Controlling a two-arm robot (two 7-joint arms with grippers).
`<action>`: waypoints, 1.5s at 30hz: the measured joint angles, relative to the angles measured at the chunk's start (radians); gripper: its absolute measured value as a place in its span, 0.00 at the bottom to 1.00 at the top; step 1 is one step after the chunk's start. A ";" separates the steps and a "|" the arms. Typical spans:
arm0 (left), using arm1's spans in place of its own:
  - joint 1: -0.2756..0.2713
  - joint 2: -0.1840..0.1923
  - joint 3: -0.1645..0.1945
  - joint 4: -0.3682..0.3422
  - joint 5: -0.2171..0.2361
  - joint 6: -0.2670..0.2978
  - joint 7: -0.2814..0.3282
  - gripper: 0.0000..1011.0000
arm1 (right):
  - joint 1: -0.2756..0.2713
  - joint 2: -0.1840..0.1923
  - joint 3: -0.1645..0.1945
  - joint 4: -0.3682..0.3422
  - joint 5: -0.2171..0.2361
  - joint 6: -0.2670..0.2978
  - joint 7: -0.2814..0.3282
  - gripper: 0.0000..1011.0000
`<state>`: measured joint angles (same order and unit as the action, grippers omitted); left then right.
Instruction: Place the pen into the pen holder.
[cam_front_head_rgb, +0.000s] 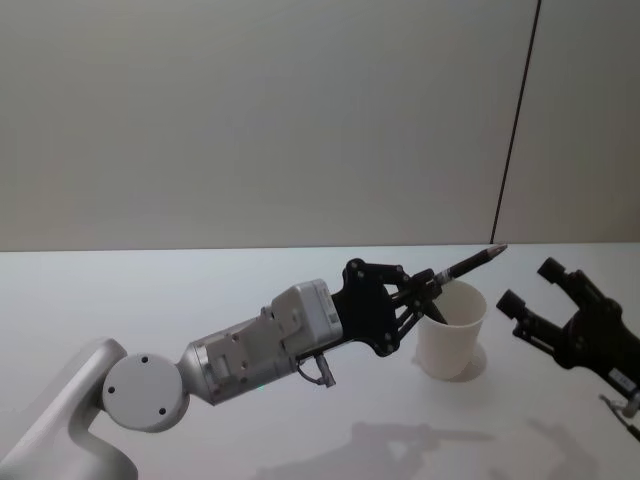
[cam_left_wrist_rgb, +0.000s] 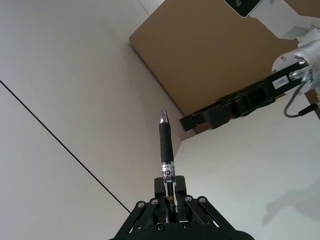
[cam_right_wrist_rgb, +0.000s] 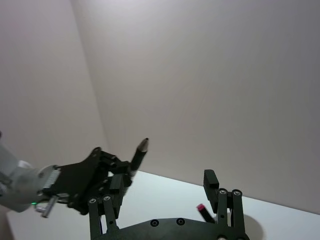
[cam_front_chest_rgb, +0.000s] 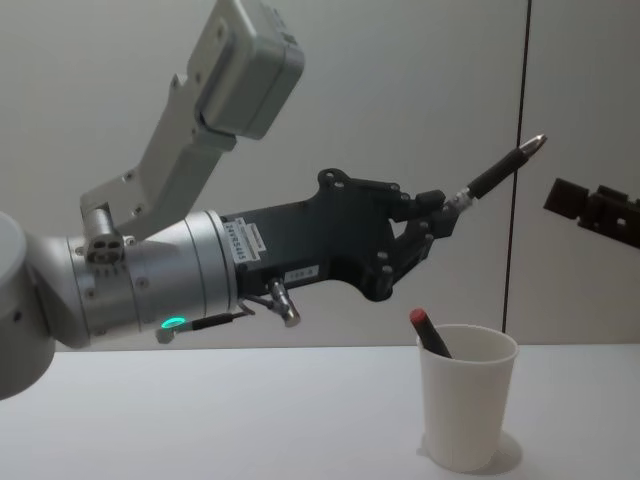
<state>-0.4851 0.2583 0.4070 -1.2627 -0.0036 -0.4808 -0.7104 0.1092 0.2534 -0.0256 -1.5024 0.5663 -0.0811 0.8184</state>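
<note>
My left gripper (cam_front_head_rgb: 425, 290) is shut on the lower end of a black pen (cam_front_head_rgb: 470, 263) with a silver tip. It holds the pen in the air, tilted up and to the right, above the pen holder (cam_front_head_rgb: 450, 335), a white paper cup standing on the table. From the chest view the pen (cam_front_chest_rgb: 495, 175) is well above the cup's rim (cam_front_chest_rgb: 467, 340) and clear of it. In the left wrist view the pen (cam_left_wrist_rgb: 166, 145) sticks straight out between the fingers. My right gripper (cam_front_head_rgb: 528, 284) hovers open just right of the cup, holding nothing.
A dark pen with a red end (cam_front_chest_rgb: 430, 332) leans inside the cup. The white table (cam_front_head_rgb: 200, 290) stretches to the left and in front. A pale wall with a dark vertical seam (cam_front_head_rgb: 515, 130) stands behind.
</note>
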 joint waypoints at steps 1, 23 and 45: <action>0.000 0.000 0.000 0.000 0.000 0.000 0.000 0.13 | 0.000 0.002 -0.001 0.002 0.014 0.005 0.022 0.99; 0.000 0.000 0.000 0.000 0.000 0.000 0.000 0.13 | 0.043 -0.007 -0.038 0.079 0.256 0.122 0.275 0.99; 0.000 0.000 0.000 0.000 0.000 0.000 0.000 0.13 | 0.069 -0.014 -0.067 0.130 0.329 0.139 0.301 0.99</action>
<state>-0.4850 0.2583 0.4070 -1.2627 -0.0036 -0.4806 -0.7103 0.1784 0.2392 -0.0926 -1.3721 0.8953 0.0574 1.1196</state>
